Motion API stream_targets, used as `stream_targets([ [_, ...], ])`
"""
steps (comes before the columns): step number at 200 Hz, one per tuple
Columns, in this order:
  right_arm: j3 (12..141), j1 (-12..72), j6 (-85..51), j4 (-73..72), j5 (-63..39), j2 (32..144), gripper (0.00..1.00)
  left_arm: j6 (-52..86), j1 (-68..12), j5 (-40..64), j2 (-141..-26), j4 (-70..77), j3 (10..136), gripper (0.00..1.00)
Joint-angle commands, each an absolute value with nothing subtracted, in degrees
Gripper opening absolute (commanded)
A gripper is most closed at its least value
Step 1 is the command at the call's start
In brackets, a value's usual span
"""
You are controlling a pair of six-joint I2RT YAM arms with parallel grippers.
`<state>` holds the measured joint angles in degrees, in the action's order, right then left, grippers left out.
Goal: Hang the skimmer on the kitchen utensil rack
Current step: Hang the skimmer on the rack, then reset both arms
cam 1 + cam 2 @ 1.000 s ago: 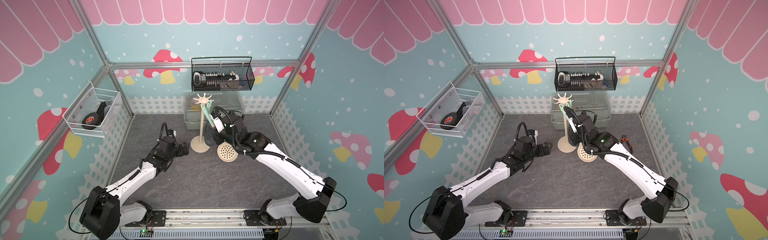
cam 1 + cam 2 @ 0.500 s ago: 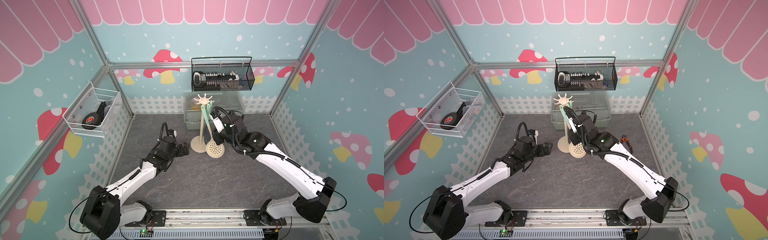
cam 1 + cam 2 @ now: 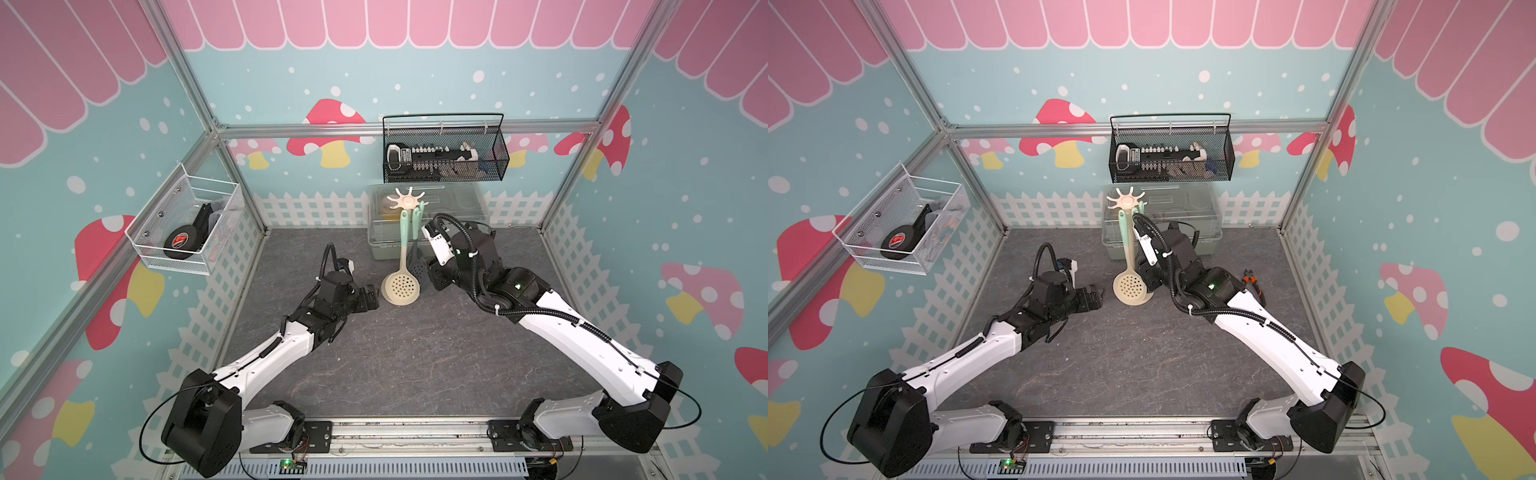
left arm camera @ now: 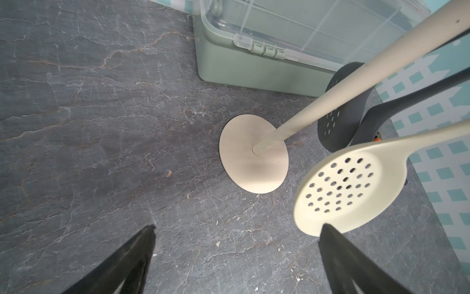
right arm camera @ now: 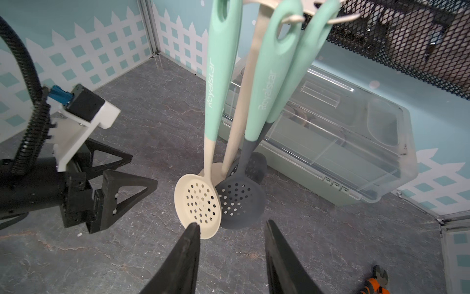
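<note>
Since a second ago the skimmer (image 3: 401, 286) has swung back from its outward tilt. It now hangs straight down from a hook of the kitchen utensil rack (image 3: 406, 202), with its mint handle looped at the top disc and its cream perforated bowl low beside the pole. The right claw (image 5: 231, 227) has let go: its jaws stand partly apart with nothing between them. One fingertip (image 5: 192, 229) lies at the bowl's rim, though I cannot tell whether it touches. The left claw (image 4: 236, 229) waits wide and empty on the bowl's other side. Two dark grey slotted spoons (image 5: 239, 203) hang on neighbouring hooks. Behind the rack, on the table (image 3: 395, 353), stands a clear-lidded box (image 3: 457, 232).
</note>
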<state>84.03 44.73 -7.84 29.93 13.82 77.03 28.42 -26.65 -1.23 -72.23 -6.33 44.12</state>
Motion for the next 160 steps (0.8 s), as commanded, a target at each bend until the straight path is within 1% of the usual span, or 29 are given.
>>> stream_targets([
  [1,82.2,44.9,-9.1,26.5,13.5,74.3,0.52,29.0,-26.7,-0.9,-72.2,-6.5,45.2,0.99],
  [10,81.6,44.4,-9.3,26.1,14.5,73.8,0.57,28.9,-26.7,-1.1,-72.0,-6.5,45.0,0.99],
  [18,81.1,43.9,-9.5,26.2,15.5,73.5,0.65,28.8,-26.7,-1.2,-72.0,-6.5,44.9,1.0],
  [26,80.7,42.9,-9.7,26.4,16.2,73.4,0.77,28.8,-26.7,-1.5,-72.0,-6.5,44.7,0.99],
  [31,80.3,42.3,-9.9,26.6,16.8,73.4,0.95,28.7,-26.7,-1.9,-72.0,-6.5,44.6,0.99],
  [34,80.1,42.0,-10.1,26.7,17.2,73.4,0.98,28.8,-26.7,-2.3,-72.1,-6.6,44.5,0.99],
  [49,77.9,39.3,-11.1,26.5,18.0,73.1,0.99,28.5,-26.7,-4.3,-72.2,-7.1,44.6,0.99],
  [68,73.0,32.8,-12.4,23.9,15.2,72.5,0.98,25.3,-26.1,-8.9,-72.4,-8.2,45.2,0.99],
  [80,67.5,27.1,-13.3,19.8,9.6,70.8,0.99,24.0,-23.8,-9.3,-72.3,-7.5,44.4,0.99],
  [90,59.8,23.5,-12.6,12.5,7.2,67.9,0.99,24.1,-19.4,-7.5,-72.0,-6.3,43.0,1.0],
  [110,44.6,18.1,-10.5,-2.2,8.1,60.5,0.99,24.5,-12.3,-6.0,-70.0,-3.7,39.8,0.99],
  [125,37.8,14.7,-9.0,-8.6,10.9,57.7,0.99,23.9,-8.5,-7.7,-67.2,-1.6,36.9,0.99],
  [136,34.2,12.3,-8.9,-12.8,12.6,57.8,0.99,22.7,-7.0,-10.4,-64.8,0.7,34.3,0.99],
  [160,30.7,7.7,-8.4,-19.3,12.1,61.5,0.99,19.5,-5.9,-17.3,-61.6,10.5,27.6,0.99],
])
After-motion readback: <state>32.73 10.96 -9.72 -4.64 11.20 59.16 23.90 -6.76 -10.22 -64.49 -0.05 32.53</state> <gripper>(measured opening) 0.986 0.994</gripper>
